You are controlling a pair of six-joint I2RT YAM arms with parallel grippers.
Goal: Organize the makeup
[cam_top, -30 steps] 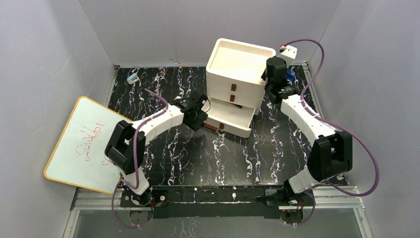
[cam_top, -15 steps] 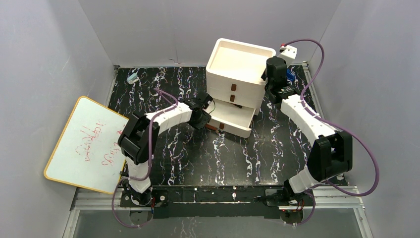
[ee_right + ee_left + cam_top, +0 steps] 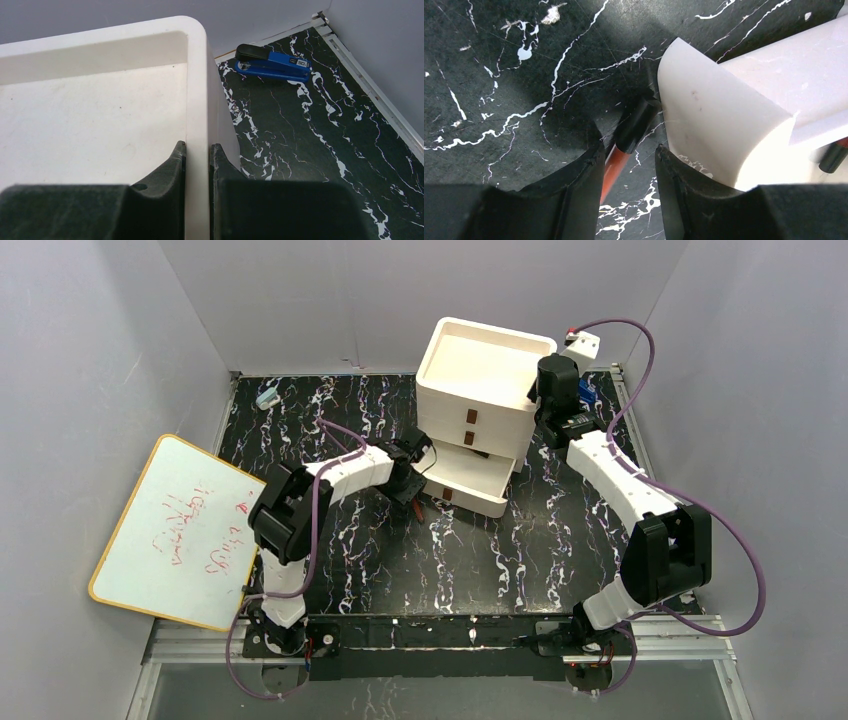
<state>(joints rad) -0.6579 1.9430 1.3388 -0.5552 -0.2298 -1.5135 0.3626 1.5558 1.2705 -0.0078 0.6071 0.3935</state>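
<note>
A thin black-and-red pencil (image 3: pixel 634 122) of the makeup lies on the dark table beside the front-left corner of the white box's pulled-out bottom drawer (image 3: pixel 719 125). My left gripper (image 3: pixel 628 147) is open and straddles the pencil, whose red shaft rests against the left finger (image 3: pixel 579 185). From above, the left gripper (image 3: pixel 413 500) points down at that corner. Another dark pencil end (image 3: pixel 833 156) shows inside the drawer. My right gripper (image 3: pixel 198 146) is shut on the right rim (image 3: pixel 196 75) of the box's top tray (image 3: pixel 485 365). No other makeup shows.
A blue stapler (image 3: pixel 272 63) lies by the back wall, right of the box. A small light-blue object (image 3: pixel 267 397) sits at the back left. A whiteboard (image 3: pixel 170 530) with red writing leans at the left edge. The open drawer (image 3: pixel 470 483) juts toward the table's middle.
My left arm has folded in and tipped its gripper down onto the pencil at the drawer's corner. The right arm and box have not moved.
</note>
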